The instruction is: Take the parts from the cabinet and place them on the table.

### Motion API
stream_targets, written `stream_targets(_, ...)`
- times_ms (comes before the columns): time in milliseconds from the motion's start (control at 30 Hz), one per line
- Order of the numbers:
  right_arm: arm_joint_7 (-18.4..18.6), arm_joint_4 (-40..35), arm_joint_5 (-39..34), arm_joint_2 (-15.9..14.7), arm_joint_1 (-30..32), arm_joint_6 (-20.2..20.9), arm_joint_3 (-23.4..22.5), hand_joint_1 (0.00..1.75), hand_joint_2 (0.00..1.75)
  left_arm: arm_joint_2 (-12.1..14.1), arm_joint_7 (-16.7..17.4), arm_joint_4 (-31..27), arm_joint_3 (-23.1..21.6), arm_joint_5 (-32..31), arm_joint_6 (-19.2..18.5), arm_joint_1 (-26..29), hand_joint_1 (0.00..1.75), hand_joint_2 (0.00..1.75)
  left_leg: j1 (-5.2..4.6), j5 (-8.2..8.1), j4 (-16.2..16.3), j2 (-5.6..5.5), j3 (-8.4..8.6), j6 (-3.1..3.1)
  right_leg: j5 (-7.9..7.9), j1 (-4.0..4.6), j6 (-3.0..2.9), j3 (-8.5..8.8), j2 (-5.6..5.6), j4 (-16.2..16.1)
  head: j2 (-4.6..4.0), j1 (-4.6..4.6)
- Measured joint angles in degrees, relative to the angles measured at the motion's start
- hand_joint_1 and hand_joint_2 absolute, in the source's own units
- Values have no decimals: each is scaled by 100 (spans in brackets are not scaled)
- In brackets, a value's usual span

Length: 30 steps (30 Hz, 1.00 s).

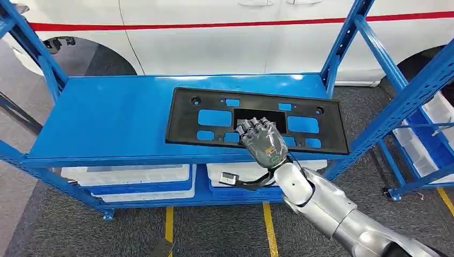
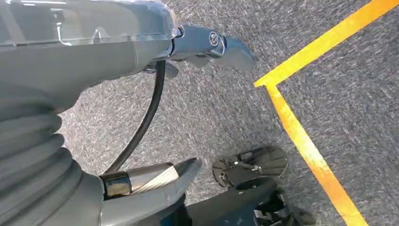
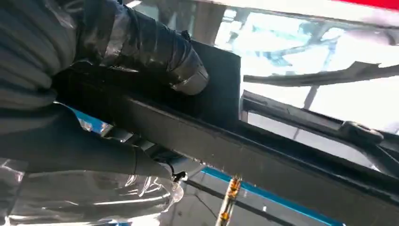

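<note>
Nearest us, our left hand (image 2: 141, 183) hangs over the floor, fingers apart, holding nothing. Further out, our right hand (image 1: 262, 142) clamps the near edge of the black panel (image 1: 214, 118), thumb beneath and fingers on top, likely so the flat part can be moved. The panel is held above the blue shelf (image 1: 107, 118); beyond it stands a white car (image 1: 214, 37).

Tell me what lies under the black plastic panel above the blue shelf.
The black panel is held above the blue shelf, whose surface shows through its cutouts. The right hand grips its near edge, covering part of it. White bins sit on the tier below.
</note>
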Motion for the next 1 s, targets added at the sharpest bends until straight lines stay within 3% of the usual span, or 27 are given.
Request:
stream_targets(33, -33, 2, 0, -2, 16, 2, 0, 175, 175, 0, 0, 0, 9, 0, 0, 2, 0, 175, 5, -2, 31, -11, -18, -2, 94, -21, 10, 23, -1, -15, 0, -2)
stream_targets(67, -59, 2, 0, -2, 27, 2, 0, 175, 175, -4, 0, 0, 17, -2, 0, 1, 0, 175, 8, -14, 60, -26, -37, -17, 319, -47, 17, 178, -1, -306, 0, 0)
stream_targets(133, -90, 2, 0, -7, 23, 2, 0, 175, 175, -15, 0, 0, 26, -9, 0, -2, 0, 175, 18, -53, 134, -54, -62, -67, 789, -80, 17, 669, -1, -1250, 0, 0)
stream_targets(167, -90, 2, 0, -15, 21, 2, 0, 175, 175, -15, 0, 0, 28, -11, 0, -2, 0, 175, 21, -79, 165, -60, -89, -107, 678, -75, 1, 797, 9, -1499, 0, 0)
stream_targets(200, -94, -5, 0, -11, 11, 2, 0, 175, 175, -13, 0, 0, 35, -11, 2, -17, 0, 175, -16, -80, 194, -65, -143, -142, 698, -18, -24, 815, 33, -1530, 0, 2)
stream_targets(300, -105, -31, 0, -15, 16, 2, 0, 175, 175, -15, 0, 0, 44, -24, 2, -16, 0, 175, -25, -20, 202, -70, -180, -250, 706, -12, -119, 753, 26, -1562, 0, -13)
stream_targets(333, -105, -31, 0, -15, 21, 2, 0, 175, 175, -11, 0, 0, 57, -35, 2, -16, 0, 175, -3, -92, 241, -75, -212, -275, 745, -70, -184, 751, 10, -1619, 0, -11)
stream_targets(400, -103, -35, 0, -15, 16, 2, 0, 175, 175, -11, 0, 0, 72, -50, 2, -15, 0, 175, 7, -505, 683, -71, -374, -300, 791, -46, -279, 704, 1, -1623, 0, -22)
stream_targets(467, -103, -44, 0, -15, 24, 4, 0, 175, 175, -11, 0, 0, 77, -52, 2, -19, 0, 175, 7, -996, 1598, -71, -711, -329, 828, -13, -332, 634, -14, -1617, 0, -22)
stream_targets(500, -103, -44, 0, -15, 31, 4, 0, 175, 175, -11, 0, 0, 81, -52, 2, -17, 0, 175, 7, -1099, 1922, -70, -817, -334, 852, 6, -353, 596, -20, -1605, 0, -22)
stream_targets(533, -103, -44, 2, -15, 37, 4, 0, 175, 175, -11, 2, 0, 81, -52, 2, -15, 0, 175, 7, -1034, 1969, -70, -793, -325, 874, 16, -354, 559, -20, -1588, 0, -22)
stream_targets(567, -103, -44, 2, -15, 38, 4, 0, 175, 175, -11, 2, 0, 81, -52, 2, -15, 0, 175, 6, -845, 1751, -70, -646, -309, 891, 23, -350, 519, -19, -1565, 0, -22)
stream_targets(633, -103, -44, 2, -15, 37, 4, 0, 175, 175, -11, 2, 0, 83, -52, 2, -23, 0, 175, 1, -391, 830, -69, -94, -253, 912, 34, -329, 467, -14, -1517, 0, -22)
stream_targets(667, -103, -46, 2, -15, 37, 4, 0, 175, 175, -9, 2, 0, 83, -52, 2, -30, 0, 175, -10, -382, 392, -68, 130, -216, 925, 30, -311, 453, -17, -1501, 0, -20)
stream_targets(700, -103, -46, 2, -15, 31, 4, 0, 175, 175, -9, 2, 0, 83, -52, 2, -36, 0, 175, -52, -432, 239, -76, 244, -212, 959, 54, -269, 426, -17, -1498, 0, -20)
stream_targets(800, -110, -46, 2, -15, 30, 4, 0, 175, 175, -7, 9, 0, 87, -68, 4, -37, 0, 175, -78, -334, 211, -92, 183, -181, 1109, 28, -161, 422, -23, -1569, 0, -18)
stream_targets(833, -144, -44, 2, -20, 31, 4, 0, 175, 175, -11, 13, 0, 87, -70, 2, -28, 0, 175, -45, -246, 122, -82, 114, -144, 1154, 71, -116, 413, -9, -1589, 0, -13)
stream_targets(867, -230, -44, 2, -28, 37, 4, -6, 175, 175, -13, 17, 0, 90, -83, 0, -41, 0, 175, -11, -167, 95, -39, 122, -112, 971, 35, -90, 351, 16, -1519, 0, -13)
stream_targets(900, -399, -42, 0, -28, 42, 6, -35, 175, 175, -13, 17, -2, 92, -94, -2, -52, 0, 175, -10, -107, 83, -42, 45, -66, 645, 39, -80, 277, 17, -1277, 0, 2)
stream_targets(967, -684, -40, 0, -28, 115, 4, -170, 175, 175, -15, 20, -2, 92, -114, -2, -57, 0, 175, -16, -4, 114, -37, -112, -26, 26, 21, -44, 60, 15, -445, 0, -4)
stream_targets(1000, -776, -39, -6, -28, 166, 4, -252, 175, 175, -13, 24, -2, 94, -129, -4, -56, 0, 175, -18, 38, 141, -36, -197, -27, -110, 18, -30, -20, 15, -71, 0, -2)
